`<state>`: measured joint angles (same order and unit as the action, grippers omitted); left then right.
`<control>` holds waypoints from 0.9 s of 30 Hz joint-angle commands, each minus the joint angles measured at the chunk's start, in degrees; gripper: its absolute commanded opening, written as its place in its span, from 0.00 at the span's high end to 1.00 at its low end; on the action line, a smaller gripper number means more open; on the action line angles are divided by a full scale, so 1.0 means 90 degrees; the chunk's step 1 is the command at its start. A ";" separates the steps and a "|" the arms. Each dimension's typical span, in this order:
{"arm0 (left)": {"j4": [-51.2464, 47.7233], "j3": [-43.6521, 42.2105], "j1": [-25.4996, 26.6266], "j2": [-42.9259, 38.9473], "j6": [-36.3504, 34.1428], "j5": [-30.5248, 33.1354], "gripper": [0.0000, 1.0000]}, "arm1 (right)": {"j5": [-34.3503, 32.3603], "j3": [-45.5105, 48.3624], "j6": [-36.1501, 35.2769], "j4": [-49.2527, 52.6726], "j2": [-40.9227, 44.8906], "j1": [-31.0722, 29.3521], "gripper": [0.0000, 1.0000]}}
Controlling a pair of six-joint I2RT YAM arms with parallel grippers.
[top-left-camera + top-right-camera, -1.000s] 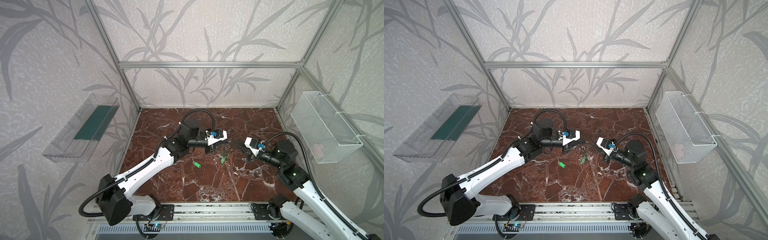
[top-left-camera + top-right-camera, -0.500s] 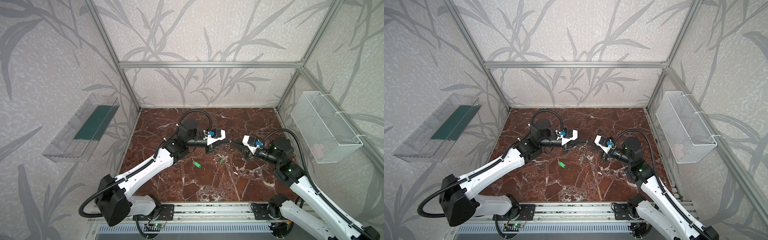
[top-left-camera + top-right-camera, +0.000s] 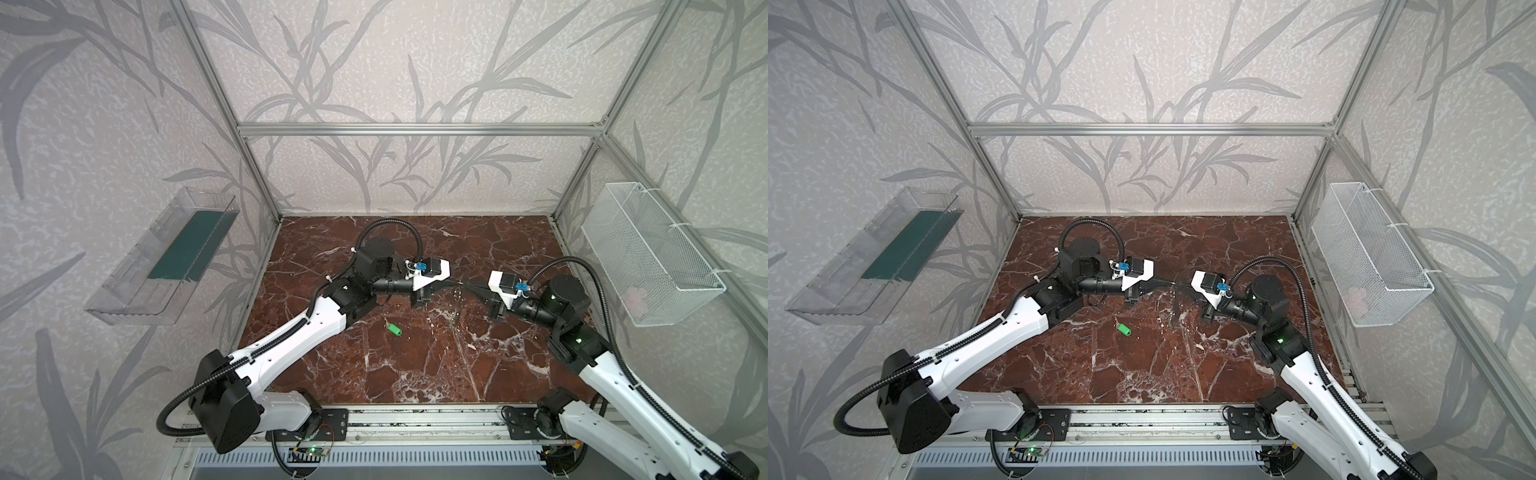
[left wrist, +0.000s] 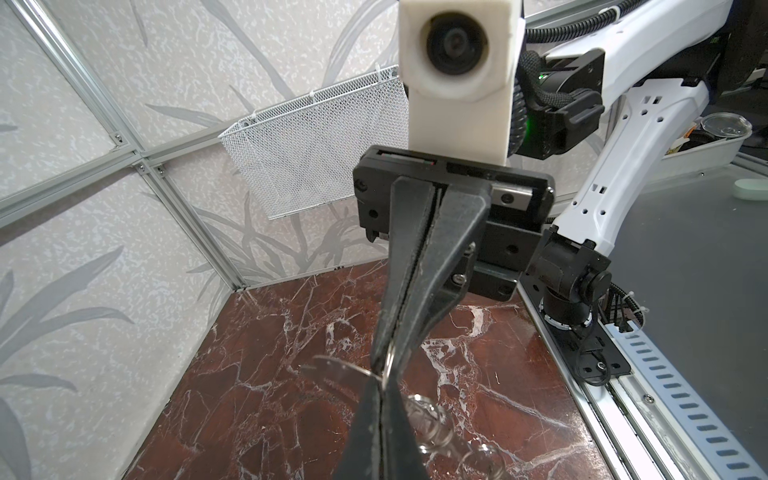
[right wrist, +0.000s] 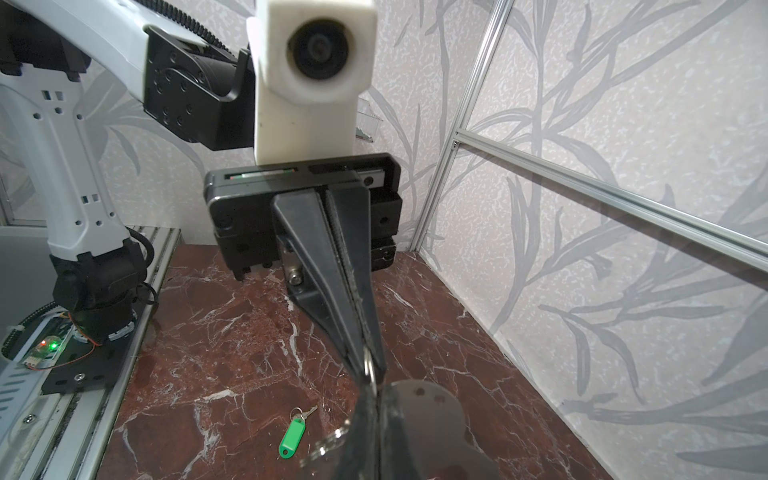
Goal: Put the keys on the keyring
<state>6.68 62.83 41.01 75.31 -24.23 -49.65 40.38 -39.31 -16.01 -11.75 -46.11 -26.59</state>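
Red marble tabletop (image 3: 415, 374) inside a leaf-patterned enclosure. Since a second ago, both arms have stayed close together mid-table. Left gripper (image 3: 455, 284) is clamped on the thin metal ring of the keyring (image 4: 332, 370), raised above the table. Below lies one green key (image 3: 394, 329) tag, long axis slanting toward the front right. Right gripper (image 3: 461, 284), now closed, pinches the same ring.
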 commanded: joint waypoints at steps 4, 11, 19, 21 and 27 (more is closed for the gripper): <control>-0.0304 0.0022 -0.0006 -0.0201 -0.0327 0.0462 0.94 | -0.0109 -0.0156 -0.0077 0.0304 0.0027 0.0015 1.00; -0.1613 0.0490 0.0181 -0.0354 -0.1437 0.1726 0.66 | -0.0471 -0.0788 -0.0407 0.1879 -0.0088 -0.0004 1.00; -0.2272 0.0979 0.0665 -0.0207 -0.2317 0.2503 0.67 | -0.0561 -0.1185 -0.0544 0.2484 -0.0401 -0.0114 1.00; -0.2410 0.1081 0.0753 -0.0138 -0.2466 0.2625 0.68 | -0.0561 -0.1228 -0.0563 0.2541 -0.0442 -0.0138 1.00; -0.2668 0.1269 0.0882 0.0047 -0.2718 0.2857 0.72 | -0.0561 -0.1225 -0.0584 0.2555 -0.0467 -0.0216 1.00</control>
<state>-14.59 72.36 48.66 74.83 -45.43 -25.80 35.38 -48.18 -20.91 10.96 -50.54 -28.03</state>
